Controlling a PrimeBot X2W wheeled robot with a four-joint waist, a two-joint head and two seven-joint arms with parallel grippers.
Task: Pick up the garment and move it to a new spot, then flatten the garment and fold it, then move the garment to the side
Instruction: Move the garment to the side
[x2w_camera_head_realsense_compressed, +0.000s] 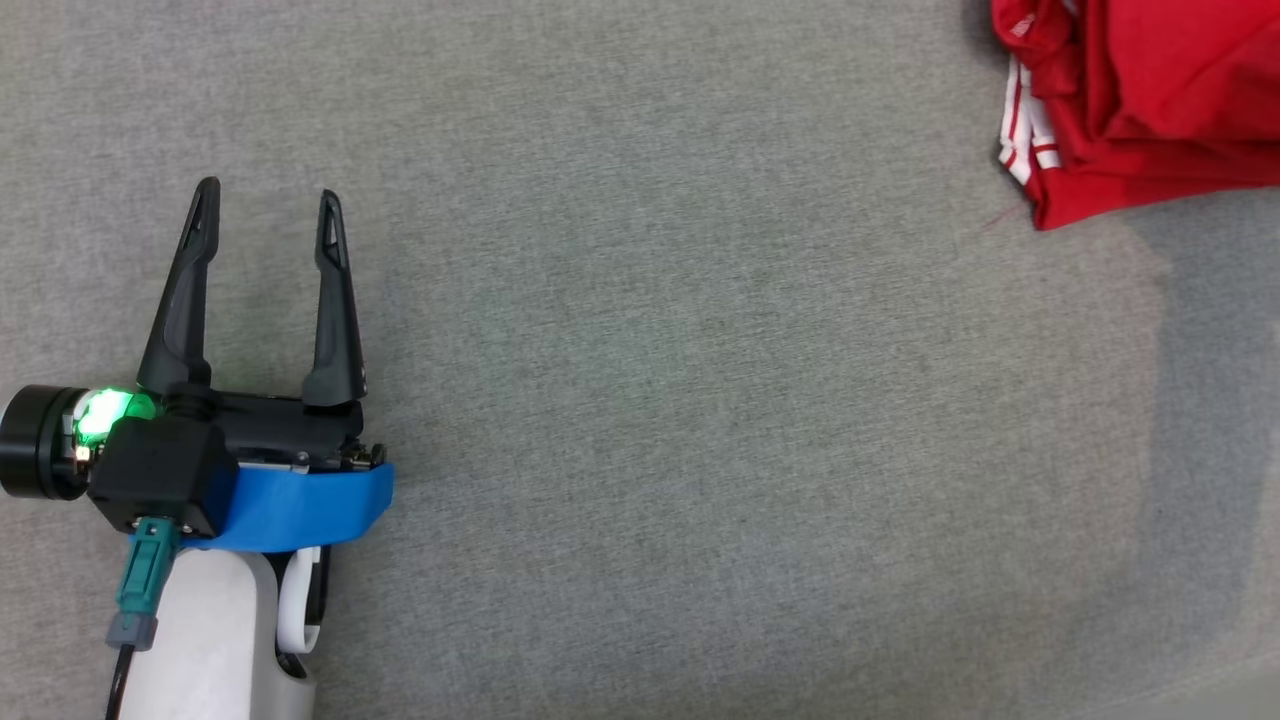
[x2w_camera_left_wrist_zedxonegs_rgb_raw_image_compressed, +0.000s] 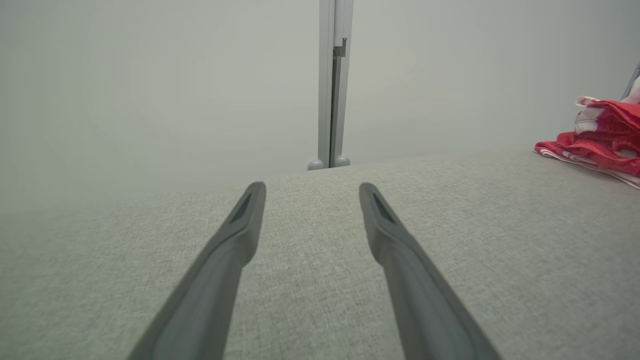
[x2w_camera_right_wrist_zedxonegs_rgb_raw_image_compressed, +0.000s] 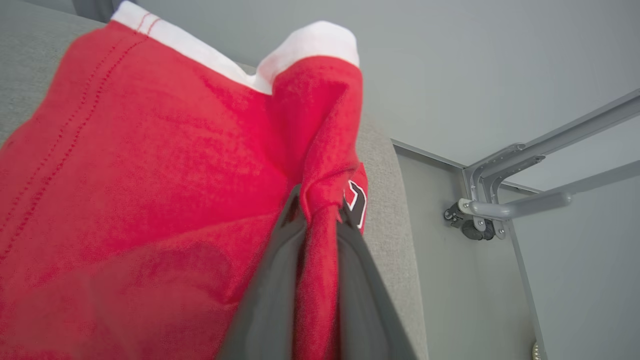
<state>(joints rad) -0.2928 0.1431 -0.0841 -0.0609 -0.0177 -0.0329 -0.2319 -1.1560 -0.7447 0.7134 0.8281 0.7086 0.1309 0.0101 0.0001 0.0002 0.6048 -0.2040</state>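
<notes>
The garment (x2w_camera_head_realsense_compressed: 1140, 100) is red with white trim, bunched at the far right top of the head view on the grey cloth surface. It also lies at the right edge of the left wrist view, garment (x2w_camera_left_wrist_zedxonegs_rgb_raw_image_compressed: 600, 140). In the right wrist view my right gripper (x2w_camera_right_wrist_zedxonegs_rgb_raw_image_compressed: 320, 210) is shut on a pinched fold of the garment (x2w_camera_right_wrist_zedxonegs_rgb_raw_image_compressed: 150, 165), red cloth running between its two dark fingers. My left gripper (x2w_camera_head_realsense_compressed: 268, 205) sits at the lower left of the head view, open and empty, far from the garment. Its fingers (x2w_camera_left_wrist_zedxonegs_rgb_raw_image_compressed: 235, 240) hover over bare grey cloth.
The grey fabric surface (x2w_camera_head_realsense_compressed: 700, 400) spans the head view. A grey metal post (x2w_camera_left_wrist_zedxonegs_rgb_raw_image_compressed: 334, 85) stands behind the surface's far edge. A grey metal frame bracket (x2w_camera_right_wrist_zedxonegs_rgb_raw_image_compressed: 495, 205) shows beyond the surface's right edge, above the floor.
</notes>
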